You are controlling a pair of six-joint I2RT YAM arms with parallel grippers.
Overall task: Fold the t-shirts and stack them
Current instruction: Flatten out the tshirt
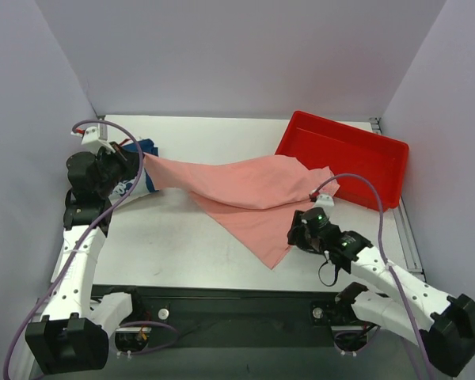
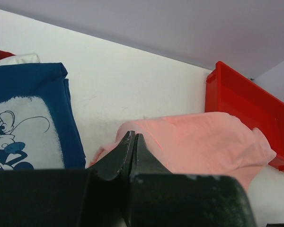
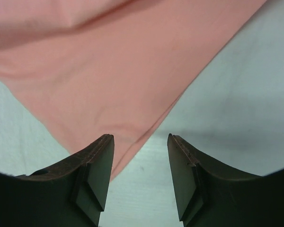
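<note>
Top view: your left claw (image 1: 140,164) is clamped on the salmon-pink t-shirt (image 1: 245,194), stretched across the tabletop (image 1: 166,237) twd the red tray (image 1: 344,154). Left wrist: navy t-shirt (image 2: 33,80) w/ white mouse print lies beside it. Right wrist: your right claw (image 3: 139,142) stands partway open, gripping nothing, pink corner at one jaw.

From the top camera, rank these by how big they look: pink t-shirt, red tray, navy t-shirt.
Largest: the salmon-pink cloth t-shirt, spread out wide.
Next: the red plastic tray, somewhat smaller.
Smallest: the navy blue printed t-shirt, but it is folded and partly hidden, so its true size is unsure.
</note>
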